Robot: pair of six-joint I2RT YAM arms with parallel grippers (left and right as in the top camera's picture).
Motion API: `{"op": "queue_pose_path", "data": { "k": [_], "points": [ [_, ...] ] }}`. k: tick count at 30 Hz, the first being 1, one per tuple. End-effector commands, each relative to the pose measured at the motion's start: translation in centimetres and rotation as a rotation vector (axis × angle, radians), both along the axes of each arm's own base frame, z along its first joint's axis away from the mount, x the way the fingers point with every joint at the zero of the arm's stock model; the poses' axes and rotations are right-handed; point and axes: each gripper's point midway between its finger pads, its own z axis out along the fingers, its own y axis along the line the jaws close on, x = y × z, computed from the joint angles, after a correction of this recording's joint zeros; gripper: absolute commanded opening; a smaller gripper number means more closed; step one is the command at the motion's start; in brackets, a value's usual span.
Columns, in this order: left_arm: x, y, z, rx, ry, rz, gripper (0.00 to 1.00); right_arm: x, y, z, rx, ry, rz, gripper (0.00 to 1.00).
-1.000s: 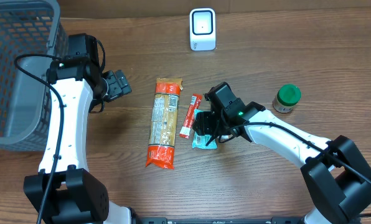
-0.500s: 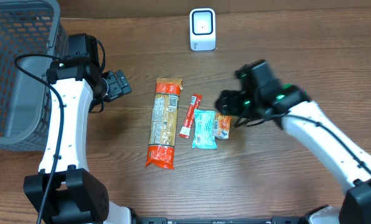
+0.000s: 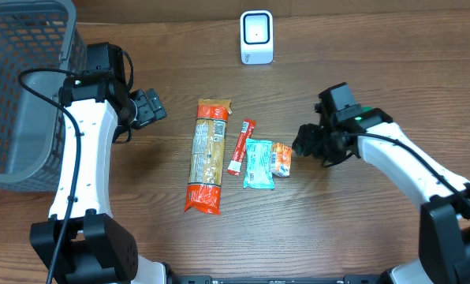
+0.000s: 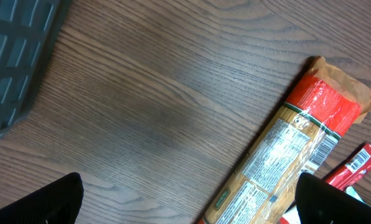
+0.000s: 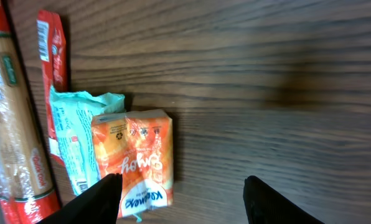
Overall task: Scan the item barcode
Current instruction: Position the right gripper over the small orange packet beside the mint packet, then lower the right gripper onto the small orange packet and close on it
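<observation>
From above, I see the right gripper [image 3: 307, 143] low over the worktop [image 3: 361, 237], right of centre. Its jaws are parted to a middling width and hold nothing. It sits just beside the pouch [image 3: 281, 159] but apart from it. The orange pouch lies flat mid-worktop, touching the teal packet [image 3: 258, 164] on its left. Further left lie the red stick [image 3: 240, 146] and the long pasta [image 3: 208, 155]. The scanner [image 3: 256, 36] stands at the far edge, well apart from the pouch. The left gripper [image 3: 150, 107] hangs near the basket [image 3: 18, 87], which fills the far left corner.

On the left wrist, the left gripper [image 4: 188, 208] is spread as wide as it goes, with bare wood and part of the pasta pack between its tips. The pasta [image 4: 285, 149] runs along the right side, with the stick [image 4: 356, 165] beyond it and the basket [image 4: 11, 56] at the upper left.

On the right wrist, the right gripper [image 5: 179, 199] is open and empty. The pouch [image 5: 136, 158] overlaps the packet [image 5: 76, 143], its lower end close to one tip. I cannot tell whether they touch. The stick [image 5: 53, 56] and pasta [image 5: 11, 124] lie past them.
</observation>
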Motion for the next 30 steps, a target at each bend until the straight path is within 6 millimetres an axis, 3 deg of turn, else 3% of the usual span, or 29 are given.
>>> {"op": "queue_pose_path", "data": {
  "k": [1, 6, 16, 25, 30],
  "points": [
    [0.3, 0.1, 1.0, 0.015, -0.029, -0.010, 1.00, -0.7, 1.3, -1.1, -0.002, 0.020, 0.037, 0.64],
    [0.3, 0.1, 1.0, 0.016, -0.029, -0.010, 1.00, -0.8, 2.8, -2.4, -0.002, 0.018, 0.076, 0.58],
    [0.3, 0.1, 1.0, 0.015, -0.029, -0.011, 1.00, -0.8, 3.6, -2.8, -0.001, 0.013, 0.074, 0.58],
    [0.3, 0.1, 1.0, 0.016, -0.029, -0.010, 1.00, -0.9, 3.9, -2.7, 0.014, 0.017, 0.079, 0.80],
    [0.3, 0.1, 1.0, 0.016, -0.029, -0.010, 1.00, -1.1, 4.2, -2.5, 0.034, 0.025, 0.085, 0.80]
  ]
}}
